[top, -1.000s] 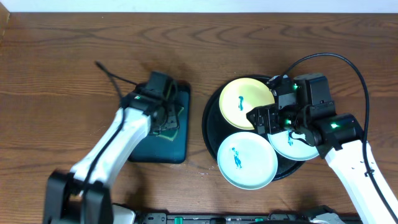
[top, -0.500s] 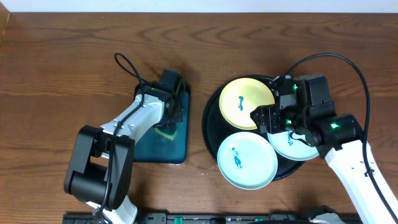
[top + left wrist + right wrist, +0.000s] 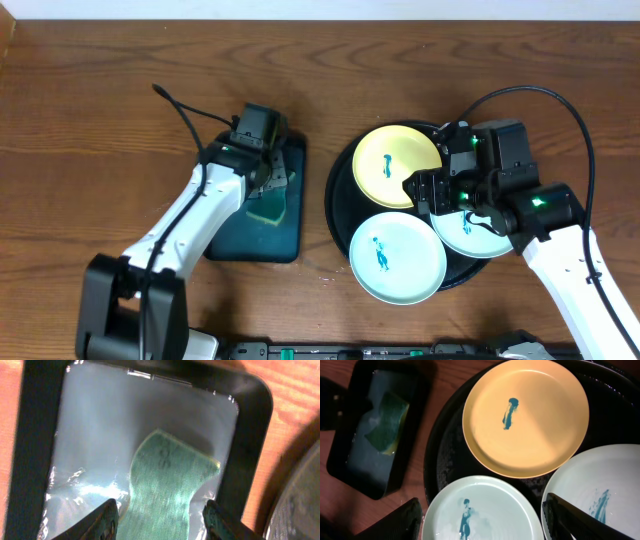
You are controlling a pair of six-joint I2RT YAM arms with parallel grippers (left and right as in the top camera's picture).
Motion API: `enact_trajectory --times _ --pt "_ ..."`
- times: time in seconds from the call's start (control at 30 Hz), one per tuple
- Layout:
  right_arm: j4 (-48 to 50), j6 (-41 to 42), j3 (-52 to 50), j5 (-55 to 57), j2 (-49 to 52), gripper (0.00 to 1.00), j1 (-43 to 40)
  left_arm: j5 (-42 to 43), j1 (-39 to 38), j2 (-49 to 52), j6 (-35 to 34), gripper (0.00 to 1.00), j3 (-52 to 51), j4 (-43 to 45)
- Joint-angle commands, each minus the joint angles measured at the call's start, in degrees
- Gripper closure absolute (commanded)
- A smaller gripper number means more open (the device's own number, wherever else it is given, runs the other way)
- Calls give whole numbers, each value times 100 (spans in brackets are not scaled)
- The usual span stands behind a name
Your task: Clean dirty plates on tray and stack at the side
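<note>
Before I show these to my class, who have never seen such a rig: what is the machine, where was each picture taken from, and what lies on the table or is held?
Two robot arms work at a table. One picture looks down from above; the other two come from cameras on the wrists. The left gripper hangs open over a green sponge in a teal tray. The right gripper, open, hovers over the black tray holding a yellow plate, a front mint plate and a right-hand mint plate, each smeared blue. Nothing is held.
</note>
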Motion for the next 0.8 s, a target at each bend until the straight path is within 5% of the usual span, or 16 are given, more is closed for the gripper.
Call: enact_trajectory --times 0.0,0.17,0.27,0.3,0.57,0.77 --pt "-11 61 85 35 -15 23 44 -17 13 450 -11 44 -205 105" --pt "-101 61 79 122 -13 23 44 468 4 1119 -11 55 -205 66" --pt "-170 63 63 654 -7 22 44 557 4 1344 -9 89 -205 50" --pt "-160 66 59 844 24 22 39 555 4 1335 0 92 -201 31" --pt "267 208 59 1062 688 27 -177 555 11 933 13 92 195 -376" --pt "1012 133 81 422 1515 41 -925 564 9 472 9 92 717 -717"
